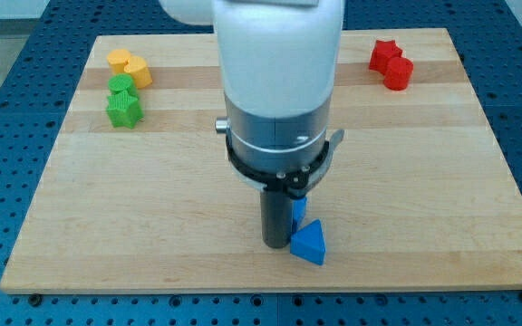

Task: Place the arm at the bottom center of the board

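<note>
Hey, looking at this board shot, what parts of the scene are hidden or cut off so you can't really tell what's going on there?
- Camera view: the arm's white body hides the board strip behind it at the view's top centre.
- A second blue block is half covered by the rod and collar; its shape is unclear.
- My tip sits just left of the blue triangular block; actual contact cannot be judged.
- The arm's upper part is cut off by the top edge.
</note>
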Tool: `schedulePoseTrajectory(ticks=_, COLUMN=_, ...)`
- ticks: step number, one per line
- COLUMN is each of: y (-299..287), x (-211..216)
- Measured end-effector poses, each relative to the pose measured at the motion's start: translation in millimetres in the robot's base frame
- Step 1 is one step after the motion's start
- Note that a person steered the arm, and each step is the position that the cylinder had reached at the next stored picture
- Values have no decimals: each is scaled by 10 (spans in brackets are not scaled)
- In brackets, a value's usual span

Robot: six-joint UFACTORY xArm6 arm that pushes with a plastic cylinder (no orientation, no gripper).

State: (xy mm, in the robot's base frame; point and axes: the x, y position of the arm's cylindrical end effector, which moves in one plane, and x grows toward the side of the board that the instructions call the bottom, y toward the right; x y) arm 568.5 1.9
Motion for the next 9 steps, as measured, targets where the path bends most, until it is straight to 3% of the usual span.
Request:
schedulePoseTrajectory(ticks=1, y=27, x=-233)
schedulePoseTrajectory(ticks=2, y=114, x=-805)
schedulePoseTrajectory(ticks=4, y=126, x=-1002)
schedulePoseTrajectory(ticks=6, y=-244, x=457)
schedulePoseTrajectory(ticks=9, y=160, x=498)
